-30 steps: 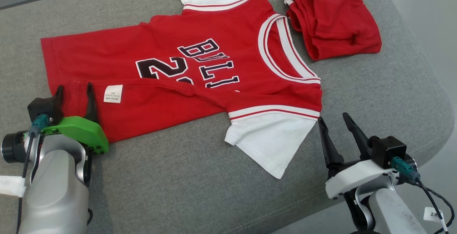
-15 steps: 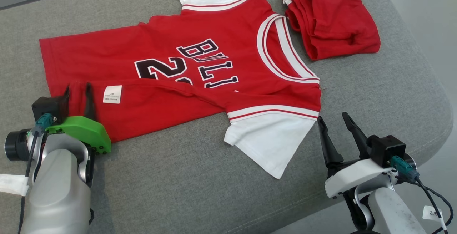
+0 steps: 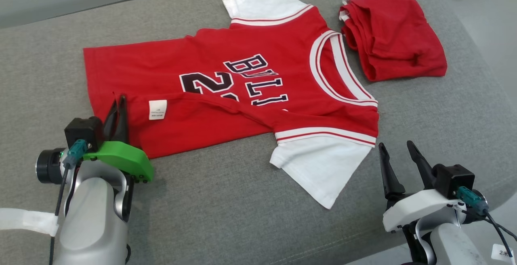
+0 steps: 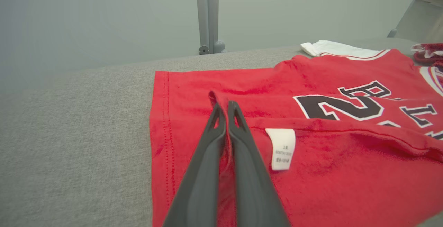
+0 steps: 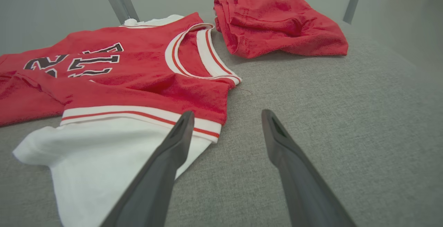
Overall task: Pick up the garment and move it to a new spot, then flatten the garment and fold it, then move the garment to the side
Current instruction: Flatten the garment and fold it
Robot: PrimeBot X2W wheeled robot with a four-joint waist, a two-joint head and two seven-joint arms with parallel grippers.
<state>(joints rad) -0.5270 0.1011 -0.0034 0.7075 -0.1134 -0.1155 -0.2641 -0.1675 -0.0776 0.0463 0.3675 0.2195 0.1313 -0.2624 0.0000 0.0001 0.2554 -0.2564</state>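
One red-and-white cloth jersey (image 3: 161,67): left gripper (image 3: 119,103) is pinching its hem, right gripper (image 3: 396,146) is gaping empty near its sleeve, one folded red garment (image 3: 396,34) is lying beside its collar.

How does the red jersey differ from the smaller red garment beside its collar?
The jersey lies spread out, one edge folded over; the smaller garment is bunched into a compact pile. The jersey has white sleeves and dark lettering; the smaller garment is almost plain red. The left gripper pinches the jersey's folded edge; nothing touches the smaller garment. Both are red, on the grey cushion.
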